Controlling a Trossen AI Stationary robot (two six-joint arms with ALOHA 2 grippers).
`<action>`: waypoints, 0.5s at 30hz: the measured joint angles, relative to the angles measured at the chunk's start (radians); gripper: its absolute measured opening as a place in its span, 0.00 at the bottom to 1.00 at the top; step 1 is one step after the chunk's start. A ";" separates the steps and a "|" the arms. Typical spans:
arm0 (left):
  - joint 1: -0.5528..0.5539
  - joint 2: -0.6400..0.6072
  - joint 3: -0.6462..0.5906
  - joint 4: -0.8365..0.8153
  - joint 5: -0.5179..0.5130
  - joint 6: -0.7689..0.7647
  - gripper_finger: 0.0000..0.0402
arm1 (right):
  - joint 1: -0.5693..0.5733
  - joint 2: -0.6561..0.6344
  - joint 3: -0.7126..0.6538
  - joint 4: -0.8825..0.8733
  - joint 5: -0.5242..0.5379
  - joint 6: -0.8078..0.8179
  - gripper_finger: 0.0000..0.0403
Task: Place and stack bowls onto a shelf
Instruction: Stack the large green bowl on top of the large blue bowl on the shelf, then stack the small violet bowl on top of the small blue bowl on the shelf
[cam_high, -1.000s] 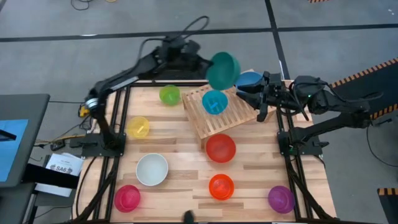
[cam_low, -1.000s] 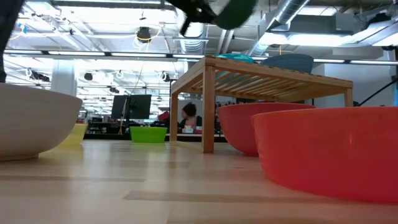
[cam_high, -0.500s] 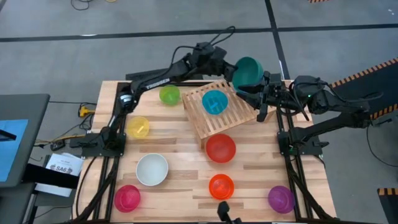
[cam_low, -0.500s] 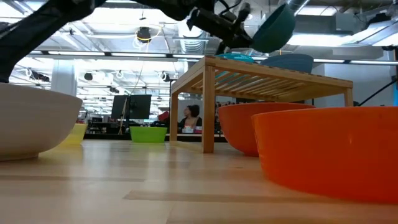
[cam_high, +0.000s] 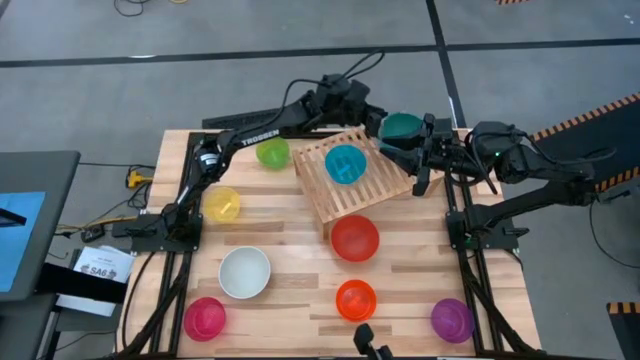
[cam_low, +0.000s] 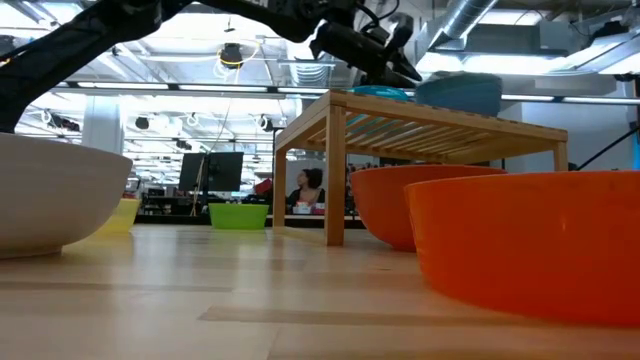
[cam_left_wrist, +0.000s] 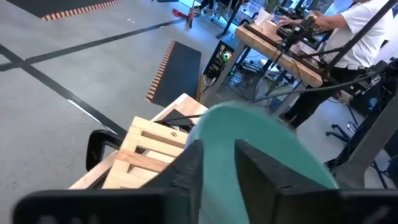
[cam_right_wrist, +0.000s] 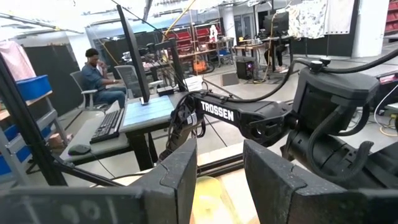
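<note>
High view: left gripper (cam_high: 377, 122) letting go of the round teal plastic bowl (cam_high: 403, 126) at the far corner of the slatted wooden shelf (cam_high: 353, 177); right gripper (cam_high: 412, 150) beside it, fingers apart.
Low view: bowl rests atop shelf.

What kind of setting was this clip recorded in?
Probably an open robotics lab or workshop. The right wrist view shows a person seated at a desk with a keyboard; the low view shows exposed ceiling ducts; the left wrist view shows hazard-striped floor tape.
</note>
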 joint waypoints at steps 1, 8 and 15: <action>0.000 -0.001 0.000 -0.001 0.000 0.000 0.24 | -0.001 0.000 0.000 0.000 0.000 0.000 0.39; 0.033 -0.034 0.002 -0.011 0.097 0.011 0.41 | -0.001 0.000 0.000 0.000 0.002 -0.003 0.39; 0.145 -0.183 0.032 -0.154 0.422 0.021 0.42 | -0.023 0.000 0.000 -0.008 0.002 -0.003 0.39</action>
